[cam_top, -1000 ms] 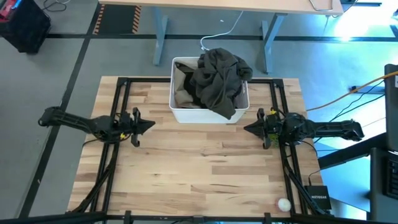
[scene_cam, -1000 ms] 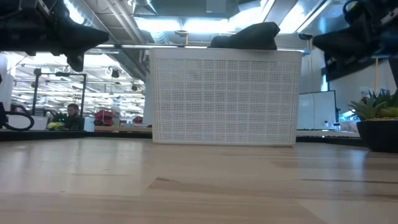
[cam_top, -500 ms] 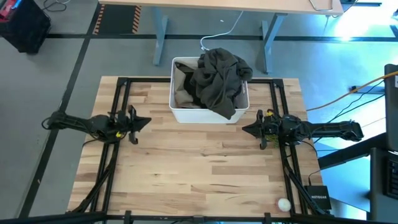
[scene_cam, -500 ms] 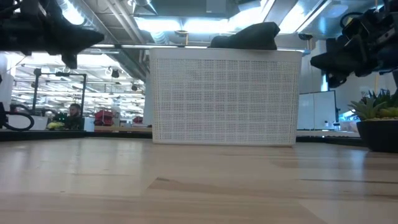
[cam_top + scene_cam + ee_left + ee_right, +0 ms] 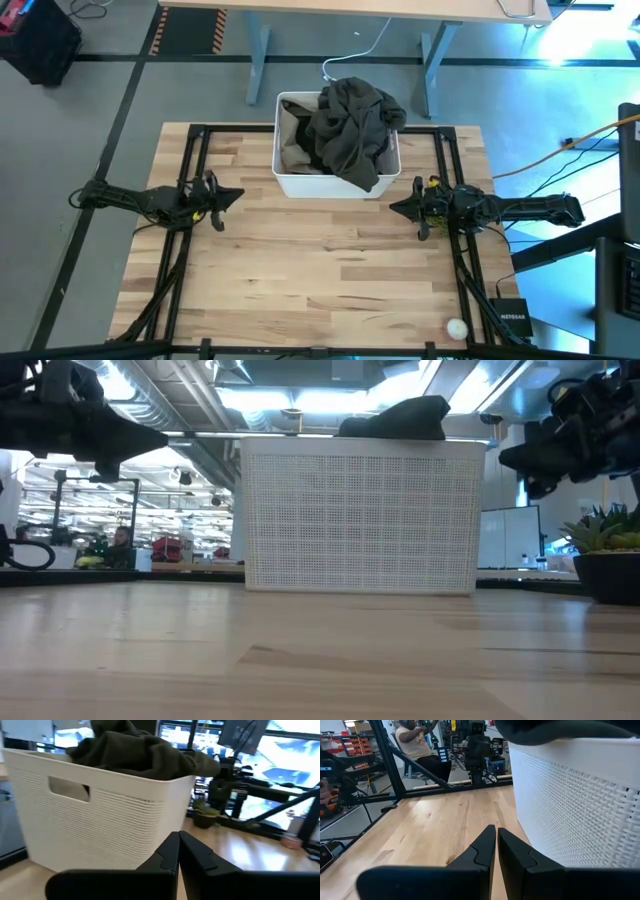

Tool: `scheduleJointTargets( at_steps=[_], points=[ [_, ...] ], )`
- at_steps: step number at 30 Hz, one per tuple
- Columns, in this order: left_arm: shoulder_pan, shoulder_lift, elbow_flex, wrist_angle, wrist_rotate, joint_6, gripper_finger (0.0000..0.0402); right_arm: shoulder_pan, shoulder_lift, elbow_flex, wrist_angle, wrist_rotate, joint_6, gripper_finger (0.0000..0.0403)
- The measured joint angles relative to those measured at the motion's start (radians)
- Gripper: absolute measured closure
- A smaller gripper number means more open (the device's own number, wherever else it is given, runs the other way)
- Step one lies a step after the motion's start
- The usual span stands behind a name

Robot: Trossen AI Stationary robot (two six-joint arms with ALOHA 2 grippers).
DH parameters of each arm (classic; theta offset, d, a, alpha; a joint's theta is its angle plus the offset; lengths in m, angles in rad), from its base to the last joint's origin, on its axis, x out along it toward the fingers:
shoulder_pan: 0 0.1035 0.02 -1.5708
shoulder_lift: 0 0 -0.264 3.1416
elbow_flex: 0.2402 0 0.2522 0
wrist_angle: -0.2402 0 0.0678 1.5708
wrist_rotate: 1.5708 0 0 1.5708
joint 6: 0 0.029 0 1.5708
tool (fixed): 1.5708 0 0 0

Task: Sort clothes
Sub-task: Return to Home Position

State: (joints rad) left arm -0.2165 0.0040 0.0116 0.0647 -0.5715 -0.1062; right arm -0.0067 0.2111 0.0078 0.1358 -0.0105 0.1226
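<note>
Firstly, the near edge of the wooden table (image 5: 320,270): a small white ball (image 5: 456,327) lies near the right-hand corner, with a black box (image 5: 512,322) just beside it at the table's edge. The middle of the table top is bare wood.

Further in, both arms are stretched level above the table, one from each side, tips pointing toward one another and well apart. The left gripper (image 5: 238,196) hangs over the left part of the table, clear of the bin and holding nothing; its wrist view shows the two fingers (image 5: 195,855) pressed together with only a seam between them. The right gripper (image 5: 393,208) hangs over the right part, just in front of the bin's right corner and not touching it; its fingers (image 5: 480,850) are likewise closed together on nothing.

At the far edge, centred, stands the white bin (image 5: 320,185). The clothes are inside it. The dark olive-grey garment (image 5: 350,125) is heaped on top, rising above the rim and spilling over the front wall toward the right corner. Tan fabric (image 5: 292,155) shows beneath it along the bin's left side.

A potted plant (image 5: 600,535) stands on the table's right side, under the right arm, and a person (image 5: 415,742) sits in the room behind.
</note>
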Motion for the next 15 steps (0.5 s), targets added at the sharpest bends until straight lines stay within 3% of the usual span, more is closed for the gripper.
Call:
scheduleJointTargets(
  at_steps=[6,11,15],
  points=[
    [0.0,0.0,-0.002,0.001,0.108,-0.015,0.0398,0.0,0.0,0.0,0.034,0.0,0.009,0.037],
    [0.004,0.0,-0.002,0.003,0.035,0.014,0.0398,0.0,0.0,0.0,0.009,0.023,0.003,0.037],
    [0.003,0.0,-0.002,0.003,0.034,-0.004,0.0398,0.0,0.0,0.0,-0.037,0.027,0.003,0.037]
  ],
)
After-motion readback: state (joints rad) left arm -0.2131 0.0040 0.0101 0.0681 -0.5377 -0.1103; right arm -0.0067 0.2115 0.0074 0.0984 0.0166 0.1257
